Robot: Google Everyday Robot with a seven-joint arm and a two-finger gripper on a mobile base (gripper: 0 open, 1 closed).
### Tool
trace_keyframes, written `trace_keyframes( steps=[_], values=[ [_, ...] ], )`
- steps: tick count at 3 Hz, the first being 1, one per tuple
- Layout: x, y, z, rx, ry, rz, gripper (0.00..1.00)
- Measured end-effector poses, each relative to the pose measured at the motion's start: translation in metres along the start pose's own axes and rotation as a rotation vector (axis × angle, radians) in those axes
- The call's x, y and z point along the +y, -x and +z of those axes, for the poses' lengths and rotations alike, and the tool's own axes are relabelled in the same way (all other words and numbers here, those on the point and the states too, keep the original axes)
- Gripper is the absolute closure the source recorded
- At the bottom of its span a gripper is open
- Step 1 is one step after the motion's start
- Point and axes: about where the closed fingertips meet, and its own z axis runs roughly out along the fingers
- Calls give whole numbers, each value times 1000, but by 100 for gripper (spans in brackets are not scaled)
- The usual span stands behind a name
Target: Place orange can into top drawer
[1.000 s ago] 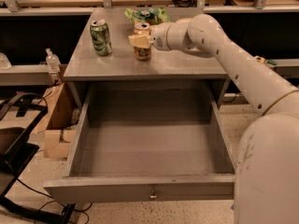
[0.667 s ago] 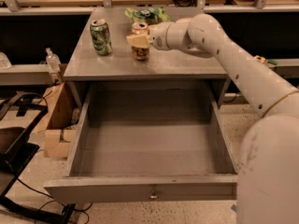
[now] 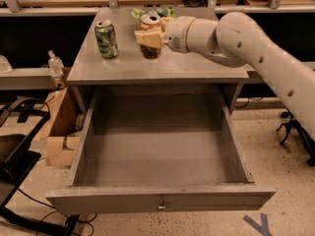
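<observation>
1. Nearest, I see the top drawer (image 3: 123,200) pulled wide open, its knob (image 3: 161,205) at the centre of the front.
2. Behind the drawer, over the cabinet top (image 3: 162,67), the orange can (image 3: 150,52) is upright, outside the drawer.
3. My gripper (image 3: 148,37) reaches in from the drawer's right, fingers clamped around that can.
4. Behind the drawer's left rear corner, a green-and-white can (image 3: 106,39) stands apart.

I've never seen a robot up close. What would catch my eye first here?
First, the big white robot arm reaching in from the right, with its claw at the orange can above the grey cabinet top. Below that, the top drawer is pulled wide open toward the camera, with nothing inside it. A green-and-white can stands upright just left of the orange one.
</observation>
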Motion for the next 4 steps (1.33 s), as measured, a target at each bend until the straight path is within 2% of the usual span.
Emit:
trace_keyframes(
  steps=[1, 2, 3, 4],
  values=[
    [55, 1, -37, 14, 25, -23, 100],
    [117, -33, -64, 36, 100, -3, 100],
    [163, -84, -76, 13, 164, 40, 100],
    [163, -85, -76, 13, 164, 40, 100]
  ],
)
